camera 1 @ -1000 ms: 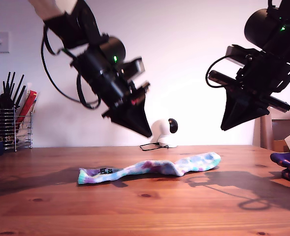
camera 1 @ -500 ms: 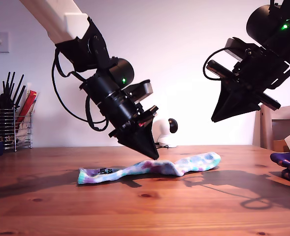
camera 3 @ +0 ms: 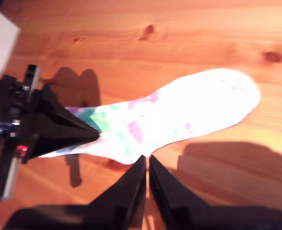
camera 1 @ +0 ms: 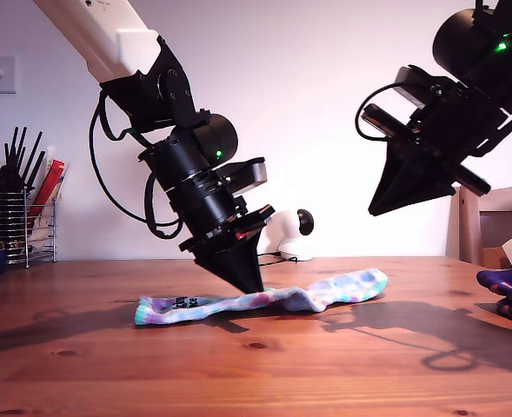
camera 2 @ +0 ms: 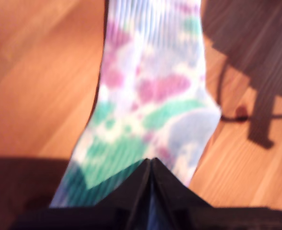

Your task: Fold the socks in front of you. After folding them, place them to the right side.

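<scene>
Two socks in view — the tie-dye sock (camera 1: 264, 300) lies stretched out flat on the wooden surface (camera 1: 256, 365), running from the exterior view's left toward its right, pastel white, turquoise, purple and pink. The navy sock (camera 1: 508, 291) sits at the exterior view's right edge on the same surface, dark blue with red-orange marks, partly cut off by the frame.

My first claw (camera 1: 249, 285) is down on the tie-dye sock near its middle, tips touching or just above the fabric; in the first wrist view the tips (camera 2: 150, 165) are pressed together to a point right over the sock (camera 2: 150, 96), no fabric visibly pinched between them. My second claw (camera 1: 382, 204) hangs well above the surface toward the exterior view's right, above the sock's wider end, not touching anything; in the second wrist view its tips (camera 3: 146, 163) sit nearly together with a thin slit between them, sock (camera 3: 179, 112) below, first claw (camera 3: 59, 129) visible at the sock's narrow part.

Background — wire utensil holder (camera 1: 16, 226) with dark sticks at the exterior view's left, small white round device (camera 1: 289, 233) with a cable behind the sock, wooden chair (camera 1: 495, 226) at the exterior view's right.
</scene>
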You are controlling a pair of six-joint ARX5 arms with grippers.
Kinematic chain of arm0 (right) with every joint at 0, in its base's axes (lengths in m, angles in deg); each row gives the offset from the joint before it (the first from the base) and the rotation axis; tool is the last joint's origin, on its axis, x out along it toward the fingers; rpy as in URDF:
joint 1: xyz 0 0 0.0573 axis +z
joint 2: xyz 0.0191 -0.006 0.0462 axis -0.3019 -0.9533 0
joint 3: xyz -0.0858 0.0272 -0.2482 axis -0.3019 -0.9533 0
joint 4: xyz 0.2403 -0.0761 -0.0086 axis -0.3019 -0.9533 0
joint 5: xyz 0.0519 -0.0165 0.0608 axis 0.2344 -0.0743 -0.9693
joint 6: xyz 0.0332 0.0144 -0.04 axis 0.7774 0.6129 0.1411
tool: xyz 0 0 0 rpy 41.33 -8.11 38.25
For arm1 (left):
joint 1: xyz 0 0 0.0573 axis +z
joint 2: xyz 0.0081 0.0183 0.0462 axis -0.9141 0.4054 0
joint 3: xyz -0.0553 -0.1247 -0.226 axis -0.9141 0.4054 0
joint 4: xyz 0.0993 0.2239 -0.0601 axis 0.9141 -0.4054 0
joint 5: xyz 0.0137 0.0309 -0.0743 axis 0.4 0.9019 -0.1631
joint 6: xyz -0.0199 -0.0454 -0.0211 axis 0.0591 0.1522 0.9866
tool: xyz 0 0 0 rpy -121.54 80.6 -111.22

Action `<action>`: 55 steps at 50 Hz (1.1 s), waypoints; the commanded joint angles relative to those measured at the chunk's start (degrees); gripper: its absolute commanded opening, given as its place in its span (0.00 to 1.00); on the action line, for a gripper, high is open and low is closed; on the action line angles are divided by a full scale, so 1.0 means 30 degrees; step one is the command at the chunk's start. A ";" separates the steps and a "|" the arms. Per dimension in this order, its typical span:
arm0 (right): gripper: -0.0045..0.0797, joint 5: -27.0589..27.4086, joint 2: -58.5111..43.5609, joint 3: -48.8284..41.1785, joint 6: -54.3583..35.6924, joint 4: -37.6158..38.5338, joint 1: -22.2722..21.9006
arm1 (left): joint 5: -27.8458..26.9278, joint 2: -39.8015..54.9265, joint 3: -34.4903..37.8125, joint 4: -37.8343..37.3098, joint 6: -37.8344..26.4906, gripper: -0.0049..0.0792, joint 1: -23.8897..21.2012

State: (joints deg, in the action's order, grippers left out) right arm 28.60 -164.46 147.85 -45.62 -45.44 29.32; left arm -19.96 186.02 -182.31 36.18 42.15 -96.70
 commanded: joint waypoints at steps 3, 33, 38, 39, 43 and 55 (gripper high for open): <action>0.04 -0.0087 -0.0211 0.0058 -0.0029 0.0007 0.0248 | 0.0211 0.1435 0.0189 -0.0670 0.0066 0.03 -0.0029; 0.04 -0.0080 -0.0211 0.0058 -0.1086 -0.1807 0.0459 | 0.1202 0.1734 0.0189 -0.8211 -0.2754 0.03 -0.0299; 0.04 -0.0095 -0.0211 0.0058 -0.1668 -0.2186 0.0459 | 0.1639 0.1734 0.0189 -0.9012 -0.3650 0.03 -0.0583; 0.04 -0.0095 -0.0211 0.0058 -0.1858 -0.2280 0.0459 | 0.1719 0.1734 0.0189 -0.9114 -0.3818 0.03 -0.0656; 0.04 -0.0102 -0.0211 0.0058 -0.2608 -0.2827 0.0466 | 0.1880 0.1734 0.0189 -0.9464 -0.4226 0.03 -0.0969; 0.04 -0.0080 -0.0342 0.0058 -0.4408 -0.4932 0.0459 | 0.2441 0.1734 0.0189 -1.0448 -0.5333 0.03 -0.2084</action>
State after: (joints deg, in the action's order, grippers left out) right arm 28.56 -164.46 147.85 -57.88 -59.67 30.42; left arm -13.17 186.79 -185.26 5.95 26.88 -101.20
